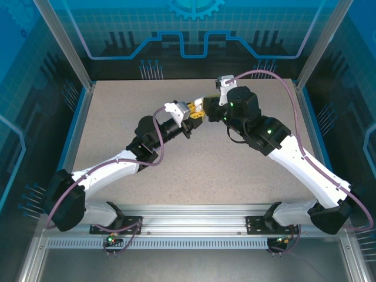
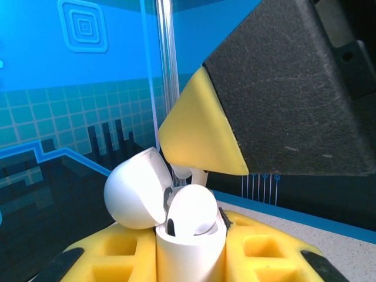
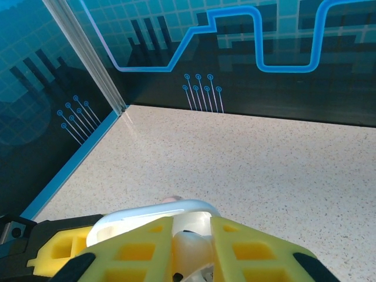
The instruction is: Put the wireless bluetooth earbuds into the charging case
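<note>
Hanging just above the open charging case (image 2: 189, 255), a white earbud (image 2: 201, 175) sits pinched in the right gripper (image 3: 191, 249) — the insertion step, by my reading, not yet finished. The left gripper (image 2: 191, 238) clamps the case upright, lid (image 2: 134, 189) flipped back, over the speckled table (image 3: 264, 164). The next move calls for a short, straight descent into the well — then letting go.

No letters, numbers or brand names can be read anywhere here. The blue wall panels carry only printed graphics: a gear emblem (image 1: 195, 7) at the top of the back wall, a set of concentric squares (image 2: 84, 26) on the panel seen from the left wrist, and a bright stepped circuit line (image 3: 235, 47) with small pin-headed traces (image 3: 201, 91) below it. The white charging case (image 2: 191, 235) is plain on every face that shows.
</note>
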{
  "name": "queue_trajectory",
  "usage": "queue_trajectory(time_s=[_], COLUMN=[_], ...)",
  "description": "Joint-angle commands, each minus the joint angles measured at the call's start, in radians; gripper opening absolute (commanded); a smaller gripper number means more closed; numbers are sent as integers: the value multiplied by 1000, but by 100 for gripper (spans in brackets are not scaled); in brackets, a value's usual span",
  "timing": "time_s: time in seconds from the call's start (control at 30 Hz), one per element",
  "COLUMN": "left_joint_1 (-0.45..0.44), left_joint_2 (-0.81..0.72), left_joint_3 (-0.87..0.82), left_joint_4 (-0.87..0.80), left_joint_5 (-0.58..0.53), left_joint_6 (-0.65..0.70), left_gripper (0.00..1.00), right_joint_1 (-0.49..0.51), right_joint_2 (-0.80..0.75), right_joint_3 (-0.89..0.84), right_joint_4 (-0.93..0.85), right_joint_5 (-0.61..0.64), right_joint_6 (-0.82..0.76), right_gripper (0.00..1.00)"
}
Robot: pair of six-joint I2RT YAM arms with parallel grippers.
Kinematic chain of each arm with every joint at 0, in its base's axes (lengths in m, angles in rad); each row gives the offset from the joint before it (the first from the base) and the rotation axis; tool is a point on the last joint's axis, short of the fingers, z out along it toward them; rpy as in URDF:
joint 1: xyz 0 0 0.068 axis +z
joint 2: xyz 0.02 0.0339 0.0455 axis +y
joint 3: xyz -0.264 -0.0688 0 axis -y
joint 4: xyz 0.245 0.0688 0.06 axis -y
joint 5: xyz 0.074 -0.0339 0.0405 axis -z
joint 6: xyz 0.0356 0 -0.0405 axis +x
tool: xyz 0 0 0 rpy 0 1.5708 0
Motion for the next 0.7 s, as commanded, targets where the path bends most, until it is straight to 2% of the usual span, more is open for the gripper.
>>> queue_trajectory(time_s=[0.0, 0.67], left_joint_1=[-8, -6], left_joint_2=[-12, -9], left_joint_3=[26, 2], left_joint_4=[55, 55], left_joint_5=[4, 1], left_joint_6=[7, -2], left_gripper=[0, 0], right_joint_1=[28, -38], right_joint_2=[9, -11], right_joint_3=[21, 39], right_joint_4=[-31, -11], right_joint_5=[-1, 5], right_joint_6=[-17, -13], right_gripper=[20, 20])
